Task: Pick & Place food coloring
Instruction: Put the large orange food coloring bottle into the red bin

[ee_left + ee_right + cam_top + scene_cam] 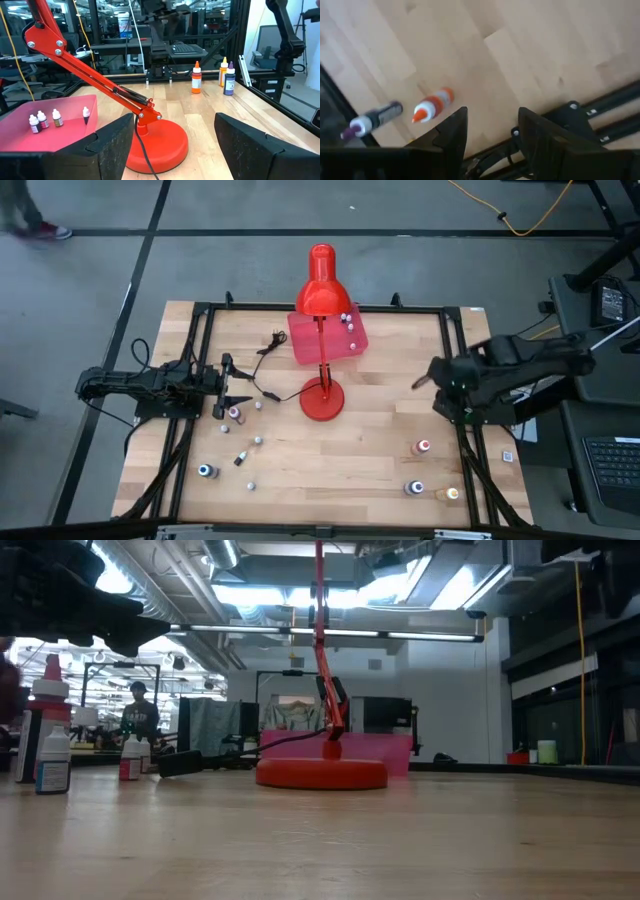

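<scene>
Left gripper (pixel 237 388): hovering high at the table's left side, fingers (pixel 112 145) standing spread and holding nothing, pointing toward the red round-based desk lamp (pixel 322 396); several tiny pale-capped food colouring bottles (pixel 235 414) are lying or standing just beside it on the pale wooden table (pixel 380 460). Right gripper (pixel 422 378): hanging above the table's right side, its two dark fingers (pixel 451 131) standing apart, nothing between them. Pink translucent square tray (pixel 305 340): sitting behind the lamp, holding four bottles (pixel 46 120). Remaining bottles: three standing near the right front corner (pixel 423 447); others scattered at left front (pixel 207 471).
</scene>
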You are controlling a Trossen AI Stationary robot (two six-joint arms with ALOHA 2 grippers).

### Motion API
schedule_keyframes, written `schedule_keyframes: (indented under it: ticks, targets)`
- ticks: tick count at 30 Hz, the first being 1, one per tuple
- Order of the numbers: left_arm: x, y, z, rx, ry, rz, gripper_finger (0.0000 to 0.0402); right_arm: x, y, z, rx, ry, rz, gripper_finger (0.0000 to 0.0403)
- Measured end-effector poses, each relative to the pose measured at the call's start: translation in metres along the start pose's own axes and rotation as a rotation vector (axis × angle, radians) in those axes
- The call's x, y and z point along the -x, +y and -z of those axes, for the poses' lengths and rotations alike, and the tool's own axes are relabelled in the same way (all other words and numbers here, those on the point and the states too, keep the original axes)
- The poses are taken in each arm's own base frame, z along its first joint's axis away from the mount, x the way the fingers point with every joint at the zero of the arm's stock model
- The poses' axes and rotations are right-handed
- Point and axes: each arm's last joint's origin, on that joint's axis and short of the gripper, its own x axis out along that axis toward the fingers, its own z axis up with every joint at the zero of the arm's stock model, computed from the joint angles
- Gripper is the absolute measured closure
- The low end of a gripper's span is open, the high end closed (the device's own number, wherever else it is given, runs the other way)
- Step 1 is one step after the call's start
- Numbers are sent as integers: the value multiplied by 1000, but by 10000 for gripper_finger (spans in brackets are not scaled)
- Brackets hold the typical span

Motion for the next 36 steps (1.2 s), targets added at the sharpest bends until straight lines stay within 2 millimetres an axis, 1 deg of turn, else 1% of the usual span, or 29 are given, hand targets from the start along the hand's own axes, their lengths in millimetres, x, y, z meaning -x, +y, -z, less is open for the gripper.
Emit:
schedule_keyframes:
  ticks: [5,9,11,15,19,23,29,36]
  targets:
    - [0,0,0,0,0,0,128,-8,25,7,98,-3,-59,226]
    - [0,0,0,0,0,0,129,-21,40,16,197,5,-25,226]
    - [0,0,0,0,0,0,130,-30,46,20,203,9,-12,226]
    - [0,0,0,0,0,0,129,-49,63,29,186,14,-43,226]
    - [0,0,0,0,0,0,128,-67,72,41,163,40,-37,226]
    - [0,0,0,0,1,0,130,-75,80,48,137,35,-37,224]
    - [0,0,0,0,0,0,128,-75,87,50,54,20,-94,187]
    - [0,0,0,0,0,0,130,-77,88,52,40,-11,-65,120]
